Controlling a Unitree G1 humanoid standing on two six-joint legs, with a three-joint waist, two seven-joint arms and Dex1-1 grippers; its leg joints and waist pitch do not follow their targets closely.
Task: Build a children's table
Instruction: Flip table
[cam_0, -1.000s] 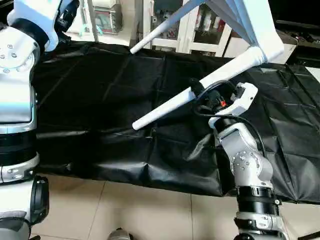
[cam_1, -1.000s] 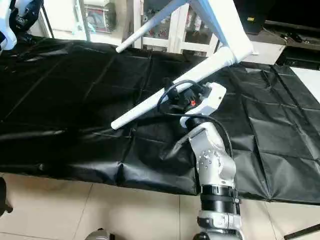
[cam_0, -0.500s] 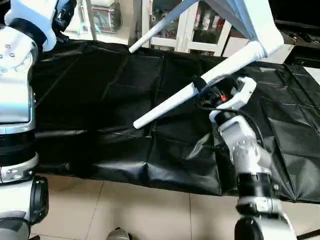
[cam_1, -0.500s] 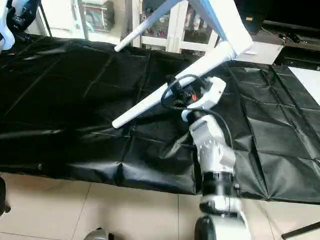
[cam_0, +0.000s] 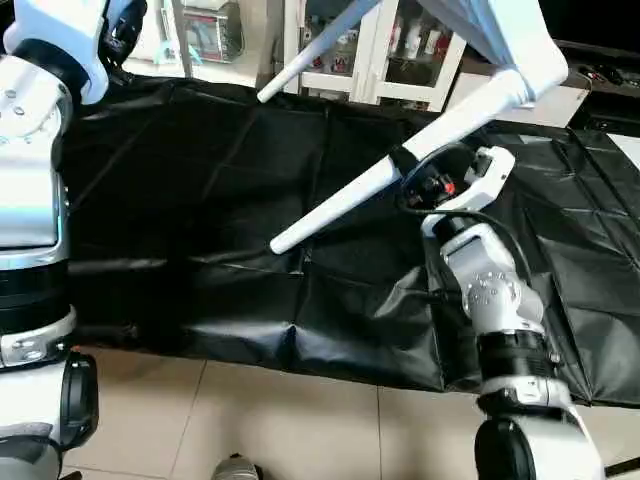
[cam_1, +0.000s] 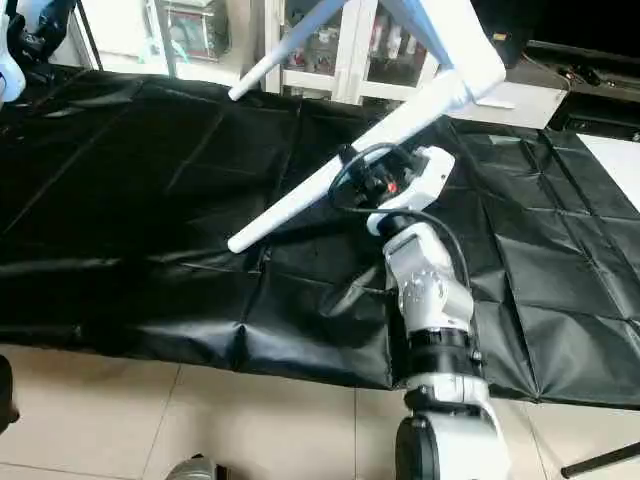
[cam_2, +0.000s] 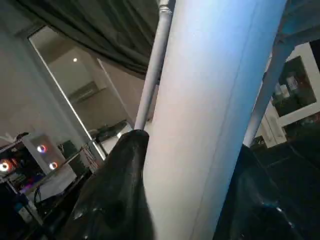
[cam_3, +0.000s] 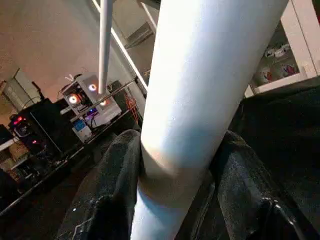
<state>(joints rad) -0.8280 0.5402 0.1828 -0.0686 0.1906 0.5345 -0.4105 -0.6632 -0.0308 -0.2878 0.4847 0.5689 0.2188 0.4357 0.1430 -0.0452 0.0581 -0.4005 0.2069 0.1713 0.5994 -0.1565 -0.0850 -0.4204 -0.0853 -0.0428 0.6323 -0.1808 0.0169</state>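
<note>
Right wrist view: right gripper (cam_3: 175, 200) has both black fingers (cam_3: 112, 190) clamped around a tapered white leg (cam_3: 200, 90) of the children's table (cam_0: 500, 40). Table hangs tilted above the black sheet (cam_0: 200, 200), legs pointing down-left. Left gripper (cam_2: 185, 210) likewise pinches another leg (cam_2: 210, 100). Likely light, stiff, slick hollow plastic; gripping mid-leg near the socket looks safest.

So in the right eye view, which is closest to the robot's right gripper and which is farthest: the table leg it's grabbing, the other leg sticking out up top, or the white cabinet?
1. The near table leg: it passes right through the right gripper.
2. The far table leg: higher in the picture, to the gripper's left, above the black sheet.
3. The white cabinet: behind the sheet's far edge.
</note>
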